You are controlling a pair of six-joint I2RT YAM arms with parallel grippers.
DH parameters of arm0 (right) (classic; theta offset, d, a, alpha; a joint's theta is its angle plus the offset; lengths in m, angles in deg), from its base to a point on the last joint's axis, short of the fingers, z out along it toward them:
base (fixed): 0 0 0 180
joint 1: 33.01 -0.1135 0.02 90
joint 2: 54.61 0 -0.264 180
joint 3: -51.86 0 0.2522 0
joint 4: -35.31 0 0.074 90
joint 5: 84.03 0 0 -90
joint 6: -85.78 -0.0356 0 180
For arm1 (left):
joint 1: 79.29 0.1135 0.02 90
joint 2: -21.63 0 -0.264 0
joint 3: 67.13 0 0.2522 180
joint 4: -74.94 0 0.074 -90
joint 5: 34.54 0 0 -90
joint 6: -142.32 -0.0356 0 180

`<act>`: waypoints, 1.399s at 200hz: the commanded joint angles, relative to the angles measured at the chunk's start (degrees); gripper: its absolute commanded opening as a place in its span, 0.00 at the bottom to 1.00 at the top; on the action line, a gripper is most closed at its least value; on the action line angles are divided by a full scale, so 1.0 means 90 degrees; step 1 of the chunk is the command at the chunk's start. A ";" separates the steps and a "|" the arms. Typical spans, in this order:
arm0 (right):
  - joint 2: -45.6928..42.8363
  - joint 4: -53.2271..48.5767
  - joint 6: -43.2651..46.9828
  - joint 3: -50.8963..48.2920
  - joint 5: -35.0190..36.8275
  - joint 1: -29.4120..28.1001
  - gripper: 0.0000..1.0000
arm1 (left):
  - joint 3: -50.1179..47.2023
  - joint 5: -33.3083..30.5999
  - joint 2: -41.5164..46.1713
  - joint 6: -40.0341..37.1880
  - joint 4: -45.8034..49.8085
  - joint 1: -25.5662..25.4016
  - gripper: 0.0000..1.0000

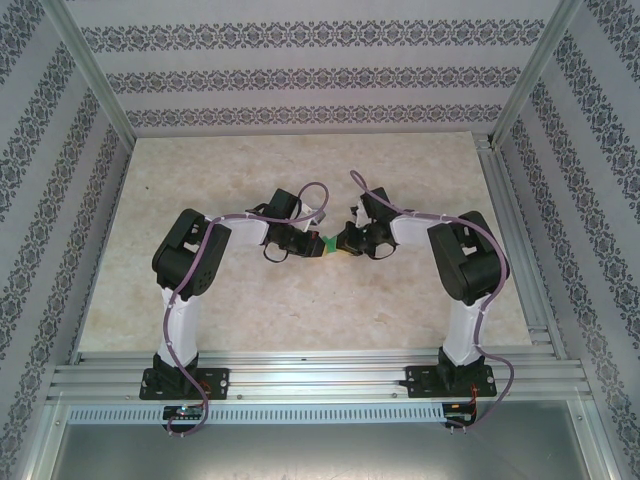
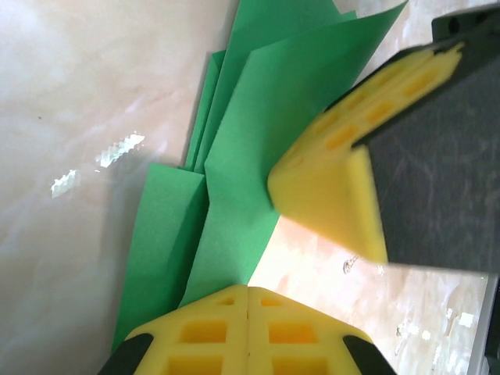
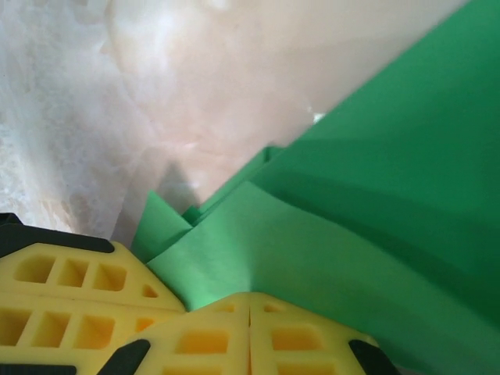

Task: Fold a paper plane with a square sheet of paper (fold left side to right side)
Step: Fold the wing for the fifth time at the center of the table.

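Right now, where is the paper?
In the top view the paper is centred between the left gripper and the right gripper, both shut on it.

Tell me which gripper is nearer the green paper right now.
Neither, it's a tie. The left gripper is shut on the folded green paper from its left side. The right gripper is shut on it from the right, close beside the left.

"What surrounds the table [image 1: 300, 165]?"
"Walls [image 1: 300, 75] papered in grey ornamental bands stand at its left, far and right sides, with silver posts [image 1: 95, 70] rising by its far corners."
"And at the table's near edge?"
"Aluminium rails [image 1: 310, 372] run along it, then a perforated strip [image 1: 320, 413] and a grey metal panel [image 1: 310, 450]."
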 commanded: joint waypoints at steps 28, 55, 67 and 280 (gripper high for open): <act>0.0056 -0.0830 0.0510 0.0010 0.0655 0.0755 0.07 | -0.0271 -0.0856 -0.0524 0.0029 0.0618 0.0277 0.00; 0.0044 -0.1079 0.0702 -0.0039 0.0773 0.1113 0.07 | -0.0277 -0.0868 -0.0498 0.0002 0.0635 0.0284 0.00; 0.0014 -0.1178 0.0792 -0.0067 0.0841 0.1285 0.07 | -0.0282 -0.0868 -0.0499 -0.0003 0.0638 0.0284 0.00; 0.0146 -0.0743 -0.0193 0.1087 0.0539 -0.0030 0.10 | -0.0228 -0.0707 -0.0450 -0.0001 0.0604 0.0283 0.00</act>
